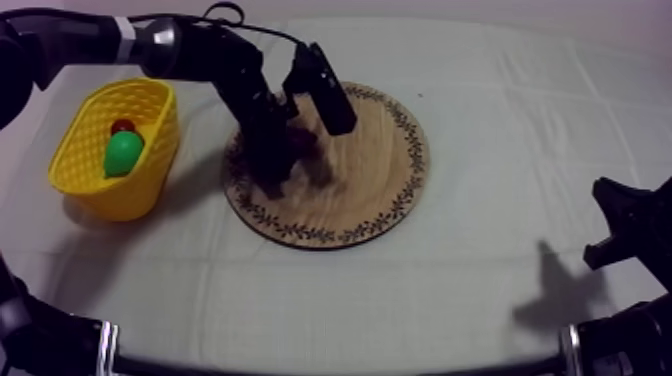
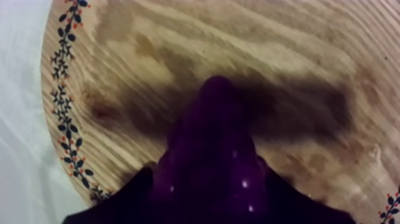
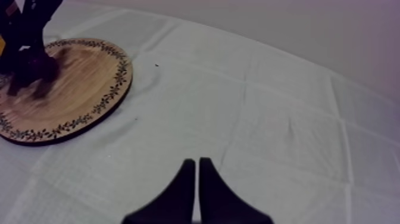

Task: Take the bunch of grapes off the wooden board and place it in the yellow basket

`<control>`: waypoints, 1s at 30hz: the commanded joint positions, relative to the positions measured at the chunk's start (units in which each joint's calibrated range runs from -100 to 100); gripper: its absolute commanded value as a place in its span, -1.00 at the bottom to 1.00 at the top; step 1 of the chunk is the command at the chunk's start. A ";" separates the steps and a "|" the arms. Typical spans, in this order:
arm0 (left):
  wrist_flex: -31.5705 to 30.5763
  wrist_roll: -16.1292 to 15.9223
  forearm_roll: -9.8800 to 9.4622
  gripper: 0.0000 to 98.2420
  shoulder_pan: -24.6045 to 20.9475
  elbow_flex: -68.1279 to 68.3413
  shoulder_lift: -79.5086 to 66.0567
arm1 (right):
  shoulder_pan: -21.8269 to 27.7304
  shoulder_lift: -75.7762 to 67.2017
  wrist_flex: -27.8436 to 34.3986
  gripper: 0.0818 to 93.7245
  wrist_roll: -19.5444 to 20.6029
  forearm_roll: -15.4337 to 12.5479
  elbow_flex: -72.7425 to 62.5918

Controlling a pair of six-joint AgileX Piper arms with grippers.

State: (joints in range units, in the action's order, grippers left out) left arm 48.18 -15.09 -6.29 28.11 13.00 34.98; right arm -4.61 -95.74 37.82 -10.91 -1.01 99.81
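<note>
1. One step is in hand, the grasp: your left gripper (image 1: 272,170) is down on the left part of the wooden board (image 1: 370,170), and in the left wrist view its black fingers (image 2: 122,199) press in on either flank of the bunch of grapes (image 2: 215,149), so I judge it closed round the bunch.
2. The grapes hang or sit over the board's wood, near its patterned rim on the basket side. You cannot tell from these views whether they have left the surface.
3. Your right gripper (image 3: 197,164) rests low at its own side over the cloth (image 3: 268,119), well apart from the board, fingers together as a narrow wedge with nothing between them. It has no part in this step.
4. The yellow basket (image 1: 70,165) stands just beside the board to the left, with a pear (image 1: 124,153) and a small red fruit (image 1: 123,127) already in it.
5. The next move calls for a straight lift high enough to clear the basket's near wall, then a short carry to the left.
6. Aim to let go over the free space beside the pear, since dropping onto it could roll the bunch toward the rim
</note>
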 commanded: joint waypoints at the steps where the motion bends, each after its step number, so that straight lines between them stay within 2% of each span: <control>1: 0.18 0.18 0.08 -0.12 0.03 0.25 -0.61 | 0.02 -0.01 0.00 -0.99 -0.01 0.01 -0.03; 8: 2.63 1.14 0.40 -0.13 -0.60 2.71 -7.50 | 0.02 -0.01 0.00 -0.99 -0.02 0.01 -0.03; 16: 9.89 2.89 0.33 -0.12 -1.79 11.64 -21.40 | 0.02 -0.01 0.00 -0.99 -0.04 0.01 -0.03; 23: 12.44 6.51 -0.80 -0.09 -3.76 18.96 -33.78 | 0.02 -0.01 0.00 -0.99 -0.02 0.01 -0.03; 30: 14.65 11.36 -1.64 -0.12 -8.28 15.85 -41.15 | 0.02 -0.01 0.00 -0.99 -0.04 0.01 -0.03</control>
State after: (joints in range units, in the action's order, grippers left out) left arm 62.50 -5.16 -7.86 21.31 29.97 -4.76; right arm -4.61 -95.74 37.82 -10.94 -1.01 99.81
